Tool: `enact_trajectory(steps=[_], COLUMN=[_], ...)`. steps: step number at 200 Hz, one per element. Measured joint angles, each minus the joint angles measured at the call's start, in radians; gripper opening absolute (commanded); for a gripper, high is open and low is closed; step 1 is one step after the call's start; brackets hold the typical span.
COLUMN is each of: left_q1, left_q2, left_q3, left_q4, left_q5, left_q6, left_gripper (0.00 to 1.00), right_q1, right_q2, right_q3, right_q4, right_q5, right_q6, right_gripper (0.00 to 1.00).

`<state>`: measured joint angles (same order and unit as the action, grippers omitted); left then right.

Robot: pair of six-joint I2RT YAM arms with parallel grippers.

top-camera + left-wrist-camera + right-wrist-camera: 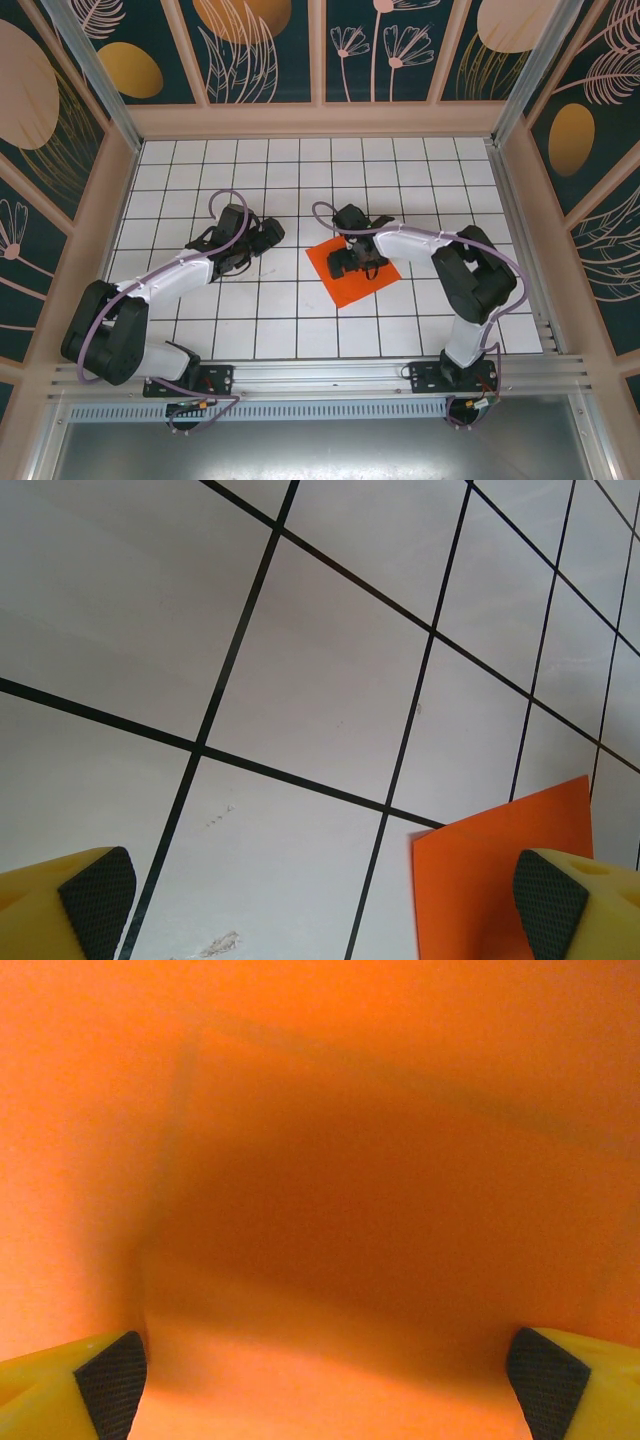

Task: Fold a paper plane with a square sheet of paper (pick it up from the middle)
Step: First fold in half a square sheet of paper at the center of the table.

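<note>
The sheet of paper (349, 289) lies on the table (200, 170) beneath the right gripper (328, 1385), jaws spread wide, left gripper (320, 905) likewise spread nearby; judged light, limp, crease-prone, best pinched gently at its middle.

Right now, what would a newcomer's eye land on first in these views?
The bright orange-red square sheet of paper lies on the white gridded table, just right of centre. The right gripper sits low over its middle, jaws open. The left gripper, also open, hovers over bare tiles to the sheet's left.
</note>
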<state>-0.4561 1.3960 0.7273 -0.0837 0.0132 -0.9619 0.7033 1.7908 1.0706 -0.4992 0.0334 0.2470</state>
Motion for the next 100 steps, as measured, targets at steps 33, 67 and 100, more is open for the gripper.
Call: enact_trajectory(steps=[33, 67, 100], left_q1=[0.0, 0.0, 0.0], left_q2=[0.0, 0.0, 0.0], left_q3=[0.0, 0.0, 0.0], left_q4=[0.0, 0.0, 0.0], left_q5=[0.0, 0.0, 0.0], left_q6=[0.0, 0.0, 0.0], left_gripper=[0.99, 0.99, 0.99], right_q1=[0.0, 0.002, 0.002], right_q2=[0.013, 0.019, 0.021], right_q3=[0.004, 0.007, 0.008], right_q4=[-0.002, -0.002, 0.007], right_q5=[0.023, 0.034, 0.042], right_q6=[-0.006, -0.006, -0.003], right_gripper=[0.9, 0.83, 0.73])
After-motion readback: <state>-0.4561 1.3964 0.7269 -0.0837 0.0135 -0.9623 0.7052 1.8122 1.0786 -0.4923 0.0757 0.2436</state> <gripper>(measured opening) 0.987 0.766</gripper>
